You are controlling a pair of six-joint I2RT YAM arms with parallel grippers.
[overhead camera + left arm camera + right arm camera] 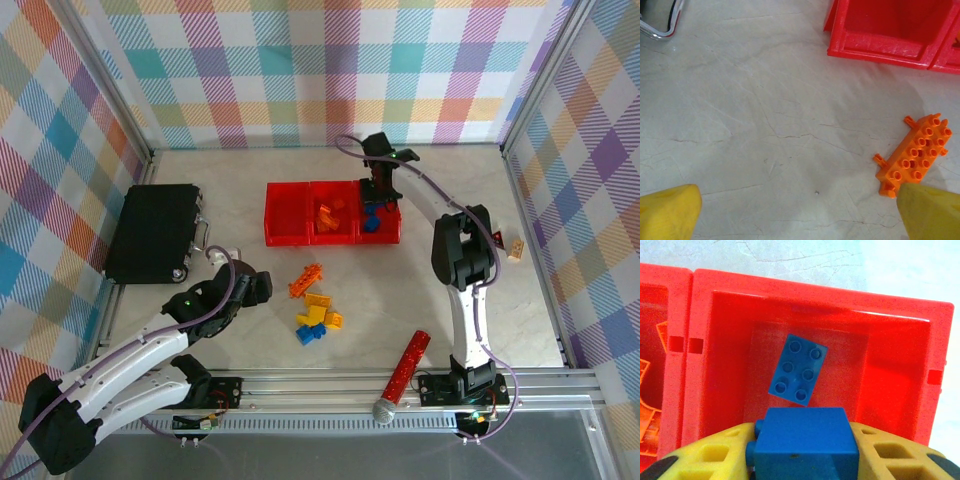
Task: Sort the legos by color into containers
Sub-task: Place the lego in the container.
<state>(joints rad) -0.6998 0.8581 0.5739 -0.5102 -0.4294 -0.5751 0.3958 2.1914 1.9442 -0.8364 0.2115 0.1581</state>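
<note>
Right gripper: the right gripper (802, 450) is clenched on the held blue brick (802, 440), which is pinched between yellow fingers (710, 457) at the bottom middle of the right wrist view.
Held blue brick: it hangs over the right-hand bin (815, 290), whose red walls frame it above and on both sides.
Lying blue brick: the lying blue brick (798, 370) rests studs up and askew on that bin's floor, at the centre of the frame, apart from the held one.
Containers: the containers (290, 238) are three red bins in a row just above the centre of the top view; the right arm reaches over the rightmost one.
Middle bin: the middle bin (333, 238) holds orange bricks (330, 213).
Left gripper: the left gripper (800, 220) is released, its yellow fingertips (667, 212) spread to the lower corners of the left wrist view, with bare counter (765, 100) between them.
Orange plate: the orange plate (915, 155) lies studs up on the counter at the lower right. Its near end is just beside the right fingertip, and a bin corner sits above it.
Loose legos: the yellow bricks (318, 305) and a loose blue brick (308, 333) cluster just below the plate, at the centre of the top view.
Other items: a black case (153, 232) lies at the left, a glittery red microphone (402, 375) at the lower middle, and a tan block (516, 250) at the right.
</note>
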